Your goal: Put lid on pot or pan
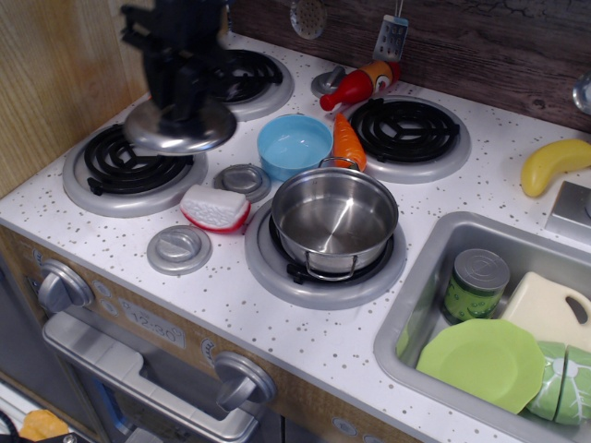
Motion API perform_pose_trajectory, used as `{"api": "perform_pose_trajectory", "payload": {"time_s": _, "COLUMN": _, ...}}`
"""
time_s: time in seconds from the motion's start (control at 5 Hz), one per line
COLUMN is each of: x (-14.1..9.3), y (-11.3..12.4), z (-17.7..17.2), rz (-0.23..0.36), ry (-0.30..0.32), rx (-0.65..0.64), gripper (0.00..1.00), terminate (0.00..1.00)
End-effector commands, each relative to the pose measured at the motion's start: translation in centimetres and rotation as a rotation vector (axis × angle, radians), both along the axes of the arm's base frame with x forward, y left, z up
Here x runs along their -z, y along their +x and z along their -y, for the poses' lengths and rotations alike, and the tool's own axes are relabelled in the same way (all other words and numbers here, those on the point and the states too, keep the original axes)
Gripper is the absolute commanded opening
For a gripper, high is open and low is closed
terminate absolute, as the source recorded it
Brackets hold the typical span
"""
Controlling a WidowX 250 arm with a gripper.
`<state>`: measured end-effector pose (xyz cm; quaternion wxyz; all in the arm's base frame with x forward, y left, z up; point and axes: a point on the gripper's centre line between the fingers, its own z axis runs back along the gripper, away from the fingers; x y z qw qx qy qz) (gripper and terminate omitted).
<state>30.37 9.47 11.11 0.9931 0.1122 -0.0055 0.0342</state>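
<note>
The shiny steel lid (pixel 181 133) hangs in the air above the gap between the two left burners, held from above by my black gripper (pixel 182 103), which is shut on its central knob. The knob itself is hidden by the fingers. The steel pot (pixel 334 221) stands open and empty on the front middle burner, to the right of and below the lid.
A light blue bowl (pixel 295 146) and an orange carrot (pixel 348 141) sit behind the pot. A red-and-white sponge (pixel 214 208) and two flat grey discs (pixel 179 249) (pixel 242 178) lie left of it. The sink (pixel 420 291) at right holds a can, green plate and board. A banana (pixel 553 164) lies far right.
</note>
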Motion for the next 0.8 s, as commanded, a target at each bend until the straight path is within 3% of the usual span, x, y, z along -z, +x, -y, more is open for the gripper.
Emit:
{"api": "perform_pose_trajectory", "payload": {"time_s": 0.0, "x": -3.4, "y": -0.9, "z": 7.0, "rz": 0.063, "ry": 0.037, "rx": -0.154, "gripper": 0.0, "terminate": 0.0}}
{"api": "perform_pose_trajectory", "payload": {"time_s": 0.2, "x": -0.5, "y": -1.0, "z": 9.4, "rz": 0.141, "ry": 0.067, "rx": -0.164, "gripper": 0.0, "terminate": 0.0}}
{"api": "perform_pose_trajectory", "payload": {"time_s": 0.4, "x": 1.7, "y": 0.3, "z": 10.5, "rz": 0.161, "ry": 0.002, "rx": -0.156, "gripper": 0.0, "terminate": 0.0}}
{"api": "perform_pose_trajectory", "payload": {"time_s": 0.6, "x": 2.8, "y": 0.9, "z": 11.1, "rz": 0.191, "ry": 0.003, "rx": -0.135, "gripper": 0.0, "terminate": 0.0}}
